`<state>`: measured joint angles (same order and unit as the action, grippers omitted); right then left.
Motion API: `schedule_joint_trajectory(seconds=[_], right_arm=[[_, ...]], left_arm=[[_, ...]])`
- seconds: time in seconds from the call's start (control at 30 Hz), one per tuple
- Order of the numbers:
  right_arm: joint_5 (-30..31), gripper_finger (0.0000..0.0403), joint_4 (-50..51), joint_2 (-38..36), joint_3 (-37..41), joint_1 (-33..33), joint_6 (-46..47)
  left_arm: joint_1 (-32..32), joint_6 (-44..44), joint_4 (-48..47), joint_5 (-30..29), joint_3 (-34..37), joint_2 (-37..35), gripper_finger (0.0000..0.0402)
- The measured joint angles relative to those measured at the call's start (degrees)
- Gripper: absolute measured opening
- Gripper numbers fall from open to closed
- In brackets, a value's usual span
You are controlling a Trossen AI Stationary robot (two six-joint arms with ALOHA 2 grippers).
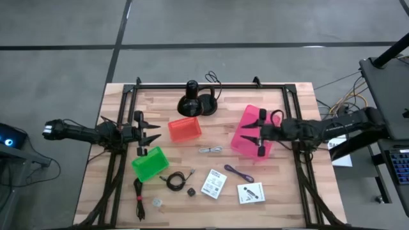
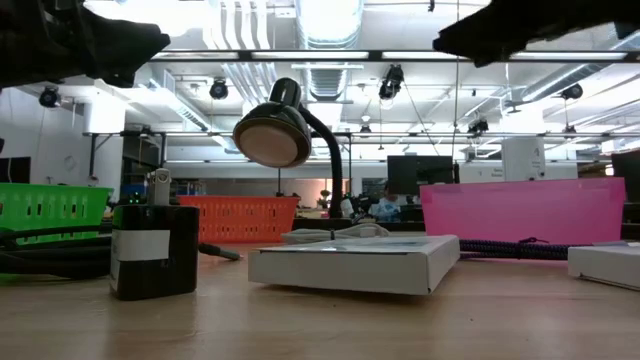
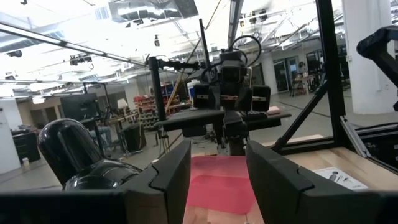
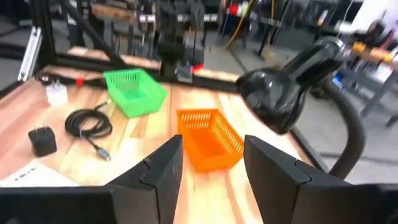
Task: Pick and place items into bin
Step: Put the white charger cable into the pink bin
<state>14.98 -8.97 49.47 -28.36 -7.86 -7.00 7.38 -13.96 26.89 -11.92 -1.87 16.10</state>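
Observation:
Near the table's front lie two flat white boxes (image 1: 213,183) (image 1: 251,193), a black coiled cable (image 1: 174,181), a purple strap (image 1: 238,172), a small black cube (image 1: 190,191), a bundled whitish cable and a small clear piece (image 1: 157,202). Three bins stand on the table: green (image 1: 150,163), orange (image 1: 185,130), pink (image 1: 248,145). My left gripper (image 1: 155,133) hovers open just beyond the green bin, pointing at the orange one. My right gripper (image 1: 246,134) is open above the pink bin, with nothing between its fingers (image 4: 161,168).
A black lamp (image 1: 195,99) on a round base stands at the far middle, its cord trailing behind. A black and red cord (image 1: 137,198) lies at the near left. A black frame (image 1: 211,85) runs along the table's far edge and down both sides.

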Motion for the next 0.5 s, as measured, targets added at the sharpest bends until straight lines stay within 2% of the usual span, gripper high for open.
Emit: schedule_joint_trajectory(seconds=[0.23, 0.5], right_arm=[[-0.04, 0.0150, 9.11, 9.40, -5.88, 0.01, 2.14], [-0.46, 0.0160, 9.22, 19.06, -9.41, -0.02, 2.38]], left_arm=[[0.00, -0.02, 0.00, 0.02, 0.02, 0.03, 0.0140], [-0.02, -0.02, 0.04, -0.18, 0.00, 0.15, 0.0140]])
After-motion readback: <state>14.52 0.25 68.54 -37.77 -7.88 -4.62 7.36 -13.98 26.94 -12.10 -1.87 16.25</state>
